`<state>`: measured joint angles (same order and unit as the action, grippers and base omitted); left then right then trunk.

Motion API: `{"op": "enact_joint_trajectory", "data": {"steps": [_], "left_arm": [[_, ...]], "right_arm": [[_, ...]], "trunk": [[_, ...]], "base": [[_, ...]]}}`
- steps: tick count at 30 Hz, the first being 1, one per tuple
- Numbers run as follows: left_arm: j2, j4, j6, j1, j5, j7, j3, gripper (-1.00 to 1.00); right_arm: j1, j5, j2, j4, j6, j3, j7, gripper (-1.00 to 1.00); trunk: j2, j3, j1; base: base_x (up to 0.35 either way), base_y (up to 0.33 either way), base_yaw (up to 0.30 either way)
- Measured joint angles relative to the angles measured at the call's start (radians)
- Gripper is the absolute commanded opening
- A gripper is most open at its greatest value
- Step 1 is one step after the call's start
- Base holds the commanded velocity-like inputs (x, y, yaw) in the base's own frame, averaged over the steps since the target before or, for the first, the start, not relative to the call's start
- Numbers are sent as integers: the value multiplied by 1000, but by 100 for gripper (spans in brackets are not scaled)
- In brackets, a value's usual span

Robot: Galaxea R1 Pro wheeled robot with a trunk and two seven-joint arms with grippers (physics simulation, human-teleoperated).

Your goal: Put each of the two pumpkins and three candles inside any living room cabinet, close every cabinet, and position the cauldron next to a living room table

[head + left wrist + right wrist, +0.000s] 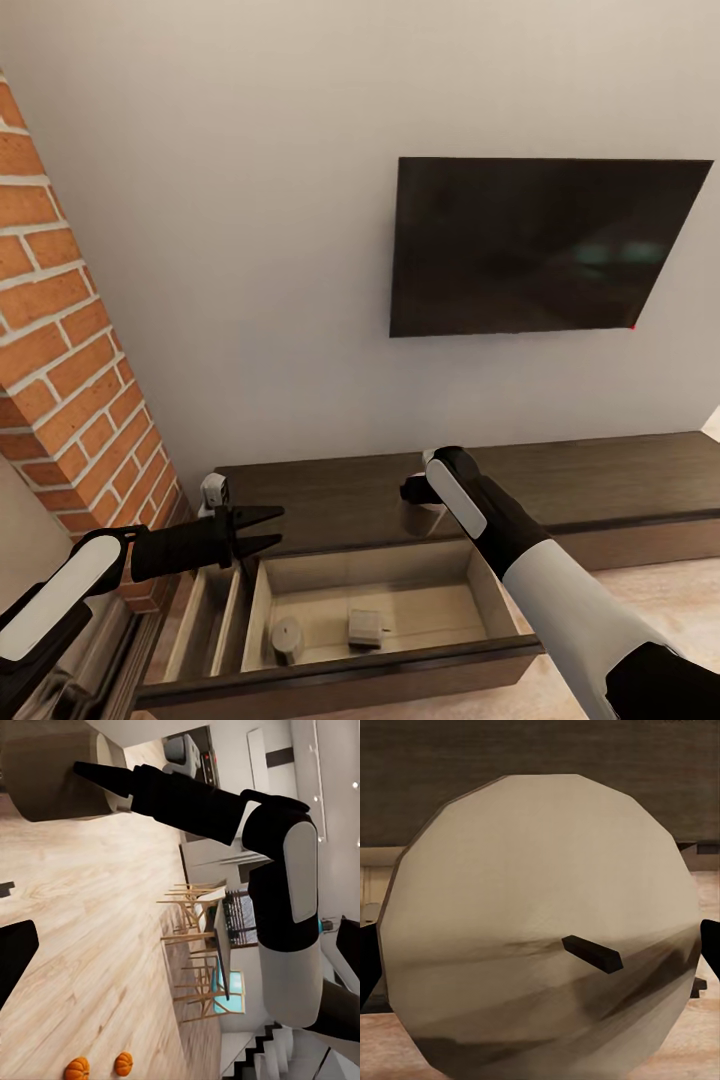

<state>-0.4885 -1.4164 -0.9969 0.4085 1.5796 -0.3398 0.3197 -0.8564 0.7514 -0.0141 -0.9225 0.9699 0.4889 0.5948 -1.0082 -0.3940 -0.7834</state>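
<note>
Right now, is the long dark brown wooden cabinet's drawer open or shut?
Open. The dark brown cabinet has its pale-wood drawer pulled out toward the robot, with a stubby beige candle standing inside it.

Plain pale wall (250, 200), dark flat TV (540, 245) mounted on it (screen off, faint reflections). Red brick column (70, 370) at left. Light wood plank floor (97, 945). Far off in left wrist view: dining chairs (196, 945) in pale wood, staircase (259, 1050), bright ceiling spots.
</note>
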Motion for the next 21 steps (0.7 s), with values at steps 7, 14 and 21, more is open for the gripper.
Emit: {"op": "enact_joint_trajectory", "data": {"steps": [7, 14, 21], "left_arm": [[0, 0, 0, 0, -1, 0, 1, 100], [0, 1, 0, 0, -2, 0, 1, 100], [0, 0, 0, 0, 0, 0, 0, 100]], "right_arm": [[0, 0, 0, 1, 0, 0, 1, -100], [0, -1, 0, 0, 0, 0, 1, -100], [0, -1, 0, 1, 0, 0, 1, -100]], "trunk": [[0, 0, 0], [0, 0, 0], [0, 0, 0]], "base": [[84, 34, 0], [112, 2, 0], [20, 0, 0]]}}
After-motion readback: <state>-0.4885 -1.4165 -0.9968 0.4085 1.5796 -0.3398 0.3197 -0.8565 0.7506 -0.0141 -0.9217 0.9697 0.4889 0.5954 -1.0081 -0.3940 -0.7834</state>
